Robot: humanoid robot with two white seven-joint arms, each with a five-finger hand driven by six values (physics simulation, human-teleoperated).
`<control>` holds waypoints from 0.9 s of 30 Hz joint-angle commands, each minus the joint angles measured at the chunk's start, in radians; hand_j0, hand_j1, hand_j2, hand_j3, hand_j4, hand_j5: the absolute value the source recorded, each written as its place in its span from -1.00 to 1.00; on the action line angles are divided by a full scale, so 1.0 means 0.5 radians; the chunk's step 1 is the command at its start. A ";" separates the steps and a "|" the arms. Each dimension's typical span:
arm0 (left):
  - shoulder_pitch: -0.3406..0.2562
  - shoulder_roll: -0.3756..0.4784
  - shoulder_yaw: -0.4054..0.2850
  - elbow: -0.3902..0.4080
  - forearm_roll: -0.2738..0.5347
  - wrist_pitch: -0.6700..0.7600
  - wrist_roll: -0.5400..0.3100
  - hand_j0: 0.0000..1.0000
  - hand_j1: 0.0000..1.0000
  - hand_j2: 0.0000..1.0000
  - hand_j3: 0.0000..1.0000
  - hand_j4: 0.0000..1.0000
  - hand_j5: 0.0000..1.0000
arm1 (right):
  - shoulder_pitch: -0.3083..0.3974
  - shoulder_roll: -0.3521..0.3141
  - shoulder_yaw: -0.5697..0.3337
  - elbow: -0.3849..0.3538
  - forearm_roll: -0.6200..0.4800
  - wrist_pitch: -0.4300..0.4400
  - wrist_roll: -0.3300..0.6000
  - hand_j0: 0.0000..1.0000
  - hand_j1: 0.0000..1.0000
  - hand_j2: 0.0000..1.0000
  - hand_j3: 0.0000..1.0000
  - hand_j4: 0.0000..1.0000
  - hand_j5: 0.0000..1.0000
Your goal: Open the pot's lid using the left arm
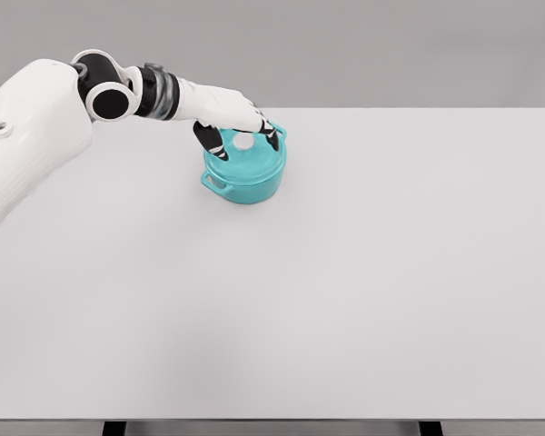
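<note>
From my remote seat, the nearest thing I see is the white table (345,309), its front edge running along the bottom of the head view, with two dark legs showing beneath that edge. The near half of the tabletop is plain white surface.

Moving further out, the left arm (36,136) enters at about nine o'clock of the picture, a bulky white shell with a black joint and a grey-banded wrist, reaching toward roughly eleven o'clock of the table's middle.

At the end of it, the left hand (232,113) sits over the teal pot (245,177), which stands upright on the table's far left part, close to the back edge. The hand comes at the pot from its ten o'clock side. Its dark-tipped fingers (207,141) curve downward on either side of the pale knob (243,142) in the middle of the lid (245,156): one finger reaches down at the knob's nine o'clock, another at its three o'clock. I read this as a pinch closing round the knob, though I cannot tell whether the tips truly touch it. The lid lies seated flat on the pot. A small side handle (214,182) sticks out at the pot's seven o'clock.
</note>
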 commanded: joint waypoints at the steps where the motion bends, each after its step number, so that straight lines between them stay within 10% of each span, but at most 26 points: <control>1: 0.000 -0.013 0.011 0.019 -0.030 0.005 0.001 0.61 0.61 0.61 0.61 0.61 0.61 | 0.000 0.000 0.000 0.000 0.000 0.001 0.001 1.00 1.00 1.00 1.00 1.00 1.00; 27: 0.015 -0.081 0.082 0.108 -0.156 0.005 0.001 0.52 0.52 0.52 0.52 0.52 0.52 | 0.000 0.000 0.000 0.000 0.000 0.001 0.001 1.00 1.00 1.00 1.00 1.00 1.00</control>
